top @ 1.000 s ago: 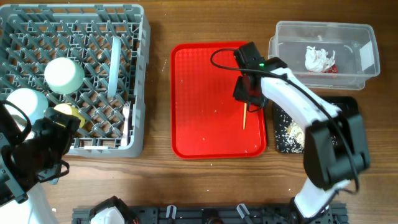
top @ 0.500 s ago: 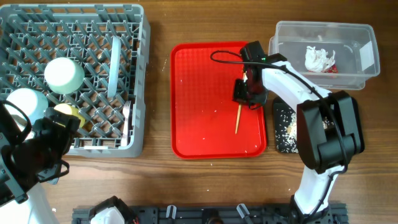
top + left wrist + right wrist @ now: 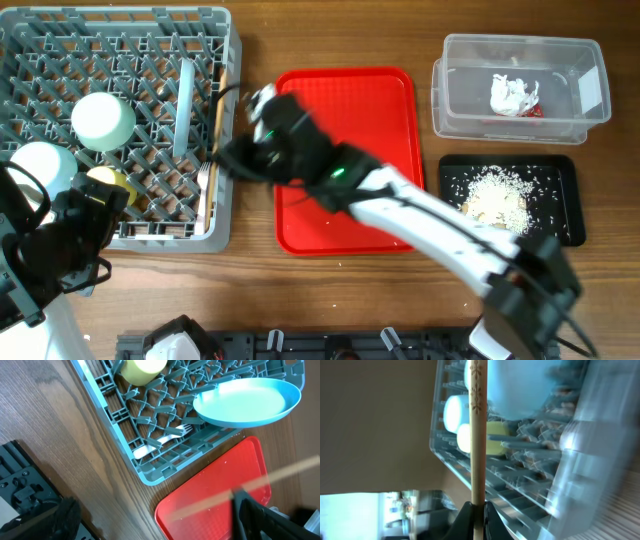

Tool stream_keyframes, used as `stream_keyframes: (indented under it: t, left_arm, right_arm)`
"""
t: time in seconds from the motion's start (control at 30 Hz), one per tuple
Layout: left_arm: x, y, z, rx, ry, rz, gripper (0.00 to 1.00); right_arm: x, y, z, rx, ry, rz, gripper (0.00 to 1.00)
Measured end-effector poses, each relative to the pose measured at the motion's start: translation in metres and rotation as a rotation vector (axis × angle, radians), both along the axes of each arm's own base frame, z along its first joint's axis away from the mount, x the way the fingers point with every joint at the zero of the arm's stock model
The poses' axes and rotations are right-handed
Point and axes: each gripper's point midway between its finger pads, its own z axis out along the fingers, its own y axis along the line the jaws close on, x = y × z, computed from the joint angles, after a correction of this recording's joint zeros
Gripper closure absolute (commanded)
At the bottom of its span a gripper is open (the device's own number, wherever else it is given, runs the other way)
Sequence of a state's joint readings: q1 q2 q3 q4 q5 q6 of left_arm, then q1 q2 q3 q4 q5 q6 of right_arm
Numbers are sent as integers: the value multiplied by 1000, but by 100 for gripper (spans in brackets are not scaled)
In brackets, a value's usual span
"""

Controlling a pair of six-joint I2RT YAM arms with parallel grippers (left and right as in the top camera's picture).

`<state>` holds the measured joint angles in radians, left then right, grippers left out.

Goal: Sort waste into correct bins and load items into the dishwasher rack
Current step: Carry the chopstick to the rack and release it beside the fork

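Note:
My right gripper (image 3: 232, 160) (image 3: 477, 510) is shut on the thin wooden chopstick (image 3: 219, 105) (image 3: 477, 435) and holds it over the right edge of the grey rack (image 3: 60, 50). The rack holds two pale bowls (image 3: 102, 120) (image 3: 45, 165), the yellow cup (image 3: 108, 183) (image 3: 142, 367), the plate (image 3: 184, 95) (image 3: 247, 395) on edge and the white fork (image 3: 203, 190) (image 3: 160, 440). My left gripper (image 3: 95, 205) (image 3: 160, 525) is open and empty at the rack's front left. The wrapper (image 3: 515, 95) lies in the clear tub (image 3: 580, 70). Rice scraps (image 3: 495, 190) lie on the black tray (image 3: 565, 200).
The red tray (image 3: 345, 100) (image 3: 215, 500) lies between the rack and the bins, with my right arm stretched across it. The table's front edge carries a dark rail (image 3: 330, 345).
My right arm has swung left from the red tray's right side to the rack's right edge, carrying the chopstick. The left arm has not moved.

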<state>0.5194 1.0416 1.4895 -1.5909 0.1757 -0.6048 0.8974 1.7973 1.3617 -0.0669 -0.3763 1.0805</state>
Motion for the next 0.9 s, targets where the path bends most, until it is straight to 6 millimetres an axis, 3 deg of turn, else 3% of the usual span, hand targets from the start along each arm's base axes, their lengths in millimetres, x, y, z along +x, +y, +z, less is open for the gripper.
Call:
stream_keyframes:
  t: [0.03,0.1,0.23,0.33,0.47,0.53,0.63,0.73,0.83,0.9]
  left_arm:
    - [0,0,0,0,0,0,0]
    - [0,0,0,0,0,0,0]
    - [0,0,0,0,-1,0,0]
    - [0,0,0,0,0,0,0]
    - [0,0,0,0,0,0,0]
    - [0,0,0,0,0,0,0]
    - [0,0,0,0,0,0,0]
    - [0,0,0,0,0,0,0]
    - [0,0,0,0,0,0,0]
    - [0,0,0,0,0,0,0]
  right_arm:
    - [-2,17,-10,31,21,-2,96]
    - [-5,31,-39,22,92,-16,95]
    - [-4,34,-81,-30,170,-36,88]
    - [-1,36,-79,-17,152,-33,64]
    - [4,33,-79,-24,123,-27,55]
    - [10,27,-80,-28,114,-20,55]
    - [24,7,-89,-77,135,-20,53]
    - [40,-39,-90,-192,172,-40,45]
    - [47,-87,-41,-226,109,-61,17]
    - [42,-118,-1,-237,53,-82,4]
